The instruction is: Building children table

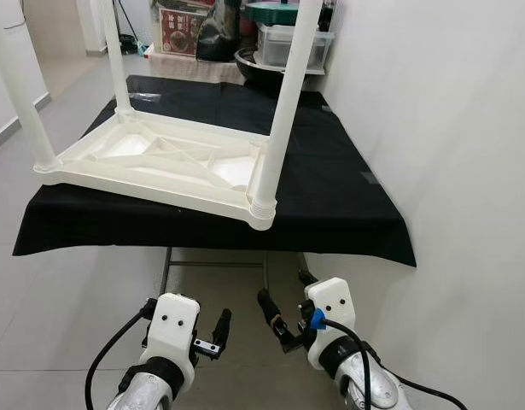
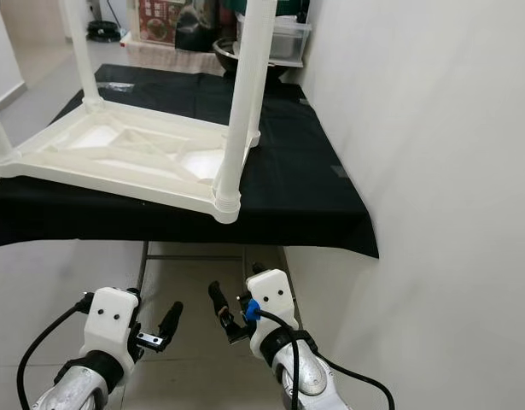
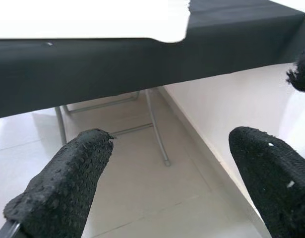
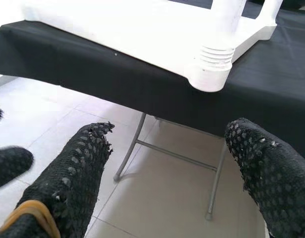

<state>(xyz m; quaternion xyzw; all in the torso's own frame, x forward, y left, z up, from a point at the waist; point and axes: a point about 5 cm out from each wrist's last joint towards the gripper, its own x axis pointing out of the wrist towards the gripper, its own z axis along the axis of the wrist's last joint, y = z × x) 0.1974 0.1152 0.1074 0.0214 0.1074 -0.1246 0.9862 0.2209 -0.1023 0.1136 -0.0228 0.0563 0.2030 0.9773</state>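
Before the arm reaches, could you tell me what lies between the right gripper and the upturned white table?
Only the hanging edge of the black cloth and open air separate the right gripper from the upturned white table, per the right wrist view.

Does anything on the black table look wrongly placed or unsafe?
The white children's table lies upside down on the black cloth, legs up. Its near corner hangs slightly over the cloth's front edge, so it looks a bit precarious. Nothing seems damaged.

The upturned children's table (image 1: 160, 162) lies on the cloth-covered desk (image 1: 330, 179), its near corner leg (image 1: 283, 111) overhanging the desk's front edge. A wall (image 1: 450, 171) runs along the desk's right side. Behind the desk stand storage containers (image 1: 292, 43). Both grippers hang below the desk's front edge, left gripper (image 1: 212, 337) left of right gripper (image 1: 275, 323).
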